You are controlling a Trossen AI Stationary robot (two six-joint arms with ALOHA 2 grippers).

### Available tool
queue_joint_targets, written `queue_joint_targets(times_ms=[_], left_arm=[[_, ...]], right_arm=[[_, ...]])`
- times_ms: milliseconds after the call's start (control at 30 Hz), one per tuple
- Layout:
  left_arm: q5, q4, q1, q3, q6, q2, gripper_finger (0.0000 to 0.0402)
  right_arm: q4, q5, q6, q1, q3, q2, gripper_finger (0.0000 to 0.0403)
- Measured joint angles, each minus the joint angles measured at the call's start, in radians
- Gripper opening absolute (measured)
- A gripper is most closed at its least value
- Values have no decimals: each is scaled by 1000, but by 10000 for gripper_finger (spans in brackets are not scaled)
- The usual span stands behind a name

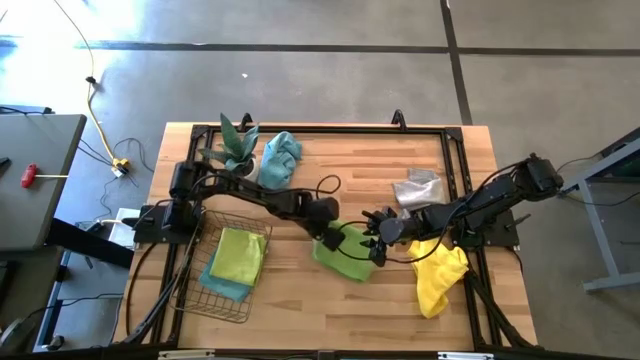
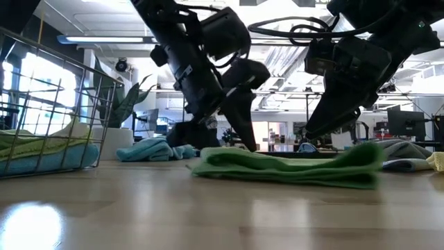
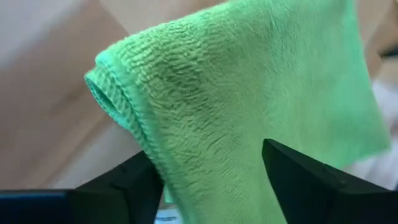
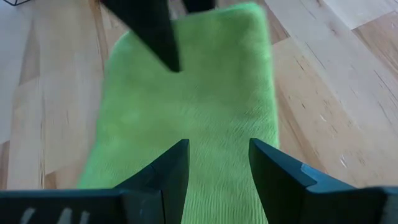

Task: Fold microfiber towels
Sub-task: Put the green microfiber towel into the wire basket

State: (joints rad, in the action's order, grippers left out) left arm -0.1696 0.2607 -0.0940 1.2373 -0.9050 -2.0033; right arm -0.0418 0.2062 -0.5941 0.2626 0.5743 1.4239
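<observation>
A lime-green microfiber towel (image 1: pixel 345 262) lies folded in layers on the wooden table (image 1: pixel 300 310), flat on its underside (image 2: pixel 291 167). My left gripper (image 1: pixel 330 238) slants down at the towel's left end. It is open, and its fingers stand apart over the towel (image 3: pixel 249 81) near a folded corner (image 3: pixel 106 78). My right gripper (image 1: pixel 378 238) is open too and hovers just above the towel's right end (image 4: pixel 193 93). A yellow towel (image 1: pixel 440 278), a grey towel (image 1: pixel 418 188) and a teal towel (image 1: pixel 280 158) lie crumpled on the table. My left gripper comes at the green towel slanting from above, with one finger (image 2: pixel 248 135) reaching down to the towel's top face. The towel shows between the two open fingers (image 3: pixel 292 168). I cannot tell whether they touch it. The towel lies flat on the table.
A dark wire basket (image 1: pixel 190 290) at the near left holds a lime towel (image 1: pixel 238 255) on a teal one. A potted plant (image 1: pixel 235 148) stands at the far left by the teal towel. Bare wood lies along the near edge.
</observation>
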Motion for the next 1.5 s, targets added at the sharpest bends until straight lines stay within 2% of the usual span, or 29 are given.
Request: queue_joint_targets(times_ms=[567, 733, 867, 967, 1233, 1500], left_arm=[[16, -29, 8, 2, 49, -59, 13], [-53, -6, -7, 1, 99, -32, 7], [-124, 128, 2, 16, 190, 22, 4], [-127, 282, 21, 51, 299, 61, 2], [25, 725, 127, 213, 551, 148, 1], [281, 935, 298, 377, 681, 227, 1]], right_arm=[[0, 0, 0, 0, 0, 0, 158], [0, 0, 0, 0, 0, 0, 158], [0, 0, 0, 0, 0, 0, 158], [1, 0, 0, 0, 0, 0, 158], [0, 0, 0, 0, 0, 0, 158], [0, 0, 0, 0, 0, 0, 158]])
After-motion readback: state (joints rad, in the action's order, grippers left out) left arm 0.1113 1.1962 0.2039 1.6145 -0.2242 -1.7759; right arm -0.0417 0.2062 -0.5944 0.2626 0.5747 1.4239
